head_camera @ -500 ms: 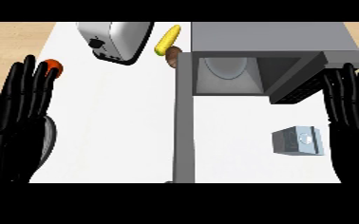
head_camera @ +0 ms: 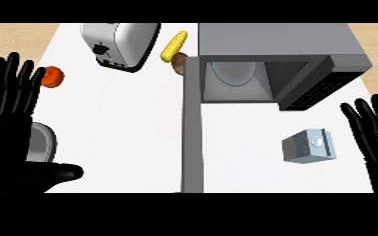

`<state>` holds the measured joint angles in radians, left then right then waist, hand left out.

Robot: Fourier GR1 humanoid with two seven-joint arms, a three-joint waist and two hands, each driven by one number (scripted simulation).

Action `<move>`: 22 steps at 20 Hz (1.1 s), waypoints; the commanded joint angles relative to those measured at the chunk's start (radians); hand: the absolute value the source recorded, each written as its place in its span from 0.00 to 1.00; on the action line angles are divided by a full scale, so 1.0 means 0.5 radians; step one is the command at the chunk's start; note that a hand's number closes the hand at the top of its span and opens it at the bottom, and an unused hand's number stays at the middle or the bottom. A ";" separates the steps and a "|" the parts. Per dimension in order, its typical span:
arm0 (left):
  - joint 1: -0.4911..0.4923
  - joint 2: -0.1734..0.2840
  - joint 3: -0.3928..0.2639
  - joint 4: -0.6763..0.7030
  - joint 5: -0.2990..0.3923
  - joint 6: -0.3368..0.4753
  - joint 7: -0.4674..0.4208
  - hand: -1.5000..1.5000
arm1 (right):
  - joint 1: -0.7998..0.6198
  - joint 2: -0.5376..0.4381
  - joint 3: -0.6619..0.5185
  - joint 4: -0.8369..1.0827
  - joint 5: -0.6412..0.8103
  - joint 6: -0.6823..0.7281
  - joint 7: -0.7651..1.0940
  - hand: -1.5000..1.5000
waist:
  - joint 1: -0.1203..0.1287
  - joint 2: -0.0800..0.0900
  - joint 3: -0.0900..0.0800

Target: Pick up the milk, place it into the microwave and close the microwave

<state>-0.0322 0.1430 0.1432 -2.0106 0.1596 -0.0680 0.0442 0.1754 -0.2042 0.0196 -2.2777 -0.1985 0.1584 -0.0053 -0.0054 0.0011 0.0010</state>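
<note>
I'm seeing the microwave (head_camera: 280, 45) standing open, its door (head_camera: 192, 125) swinging toward me, milk carton (head_camera: 308, 146) lying on the counter (head_camera: 125, 130) just in front of the microwave, my right hand (head_camera: 364, 130) resting open beside the carton, my left hand (head_camera: 21, 125) resting open far left of the microwave

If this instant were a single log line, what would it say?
grey milk carton: on counter, untouched | microwave: door open | left hand: open, empty | right hand: open, beside carton
</note>
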 commanded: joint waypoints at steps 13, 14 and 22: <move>0.404 0.110 0.389 -0.305 0.498 -0.309 0.140 0.00 | 0.560 0.115 -0.156 -0.352 0.056 0.168 0.042 0.00 | 0.006 -0.007 -0.002; 0.489 0.126 0.449 -0.376 0.542 -0.338 0.153 0.00 | 0.501 0.148 -0.083 -0.140 0.215 0.195 -0.087 0.00 | 0.018 -0.007 -0.002; 0.554 0.121 0.589 -0.328 0.648 -0.498 0.083 0.00 | 0.340 0.146 -0.254 0.347 0.220 0.346 -0.346 0.00 | 0.024 -0.004 -0.001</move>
<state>0.2194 0.1905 0.3883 -2.1781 0.4489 -0.2761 0.1018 0.3889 -0.1514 -0.1097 -2.2517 -0.1595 0.3105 -0.0866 0.0014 -0.0017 0.0000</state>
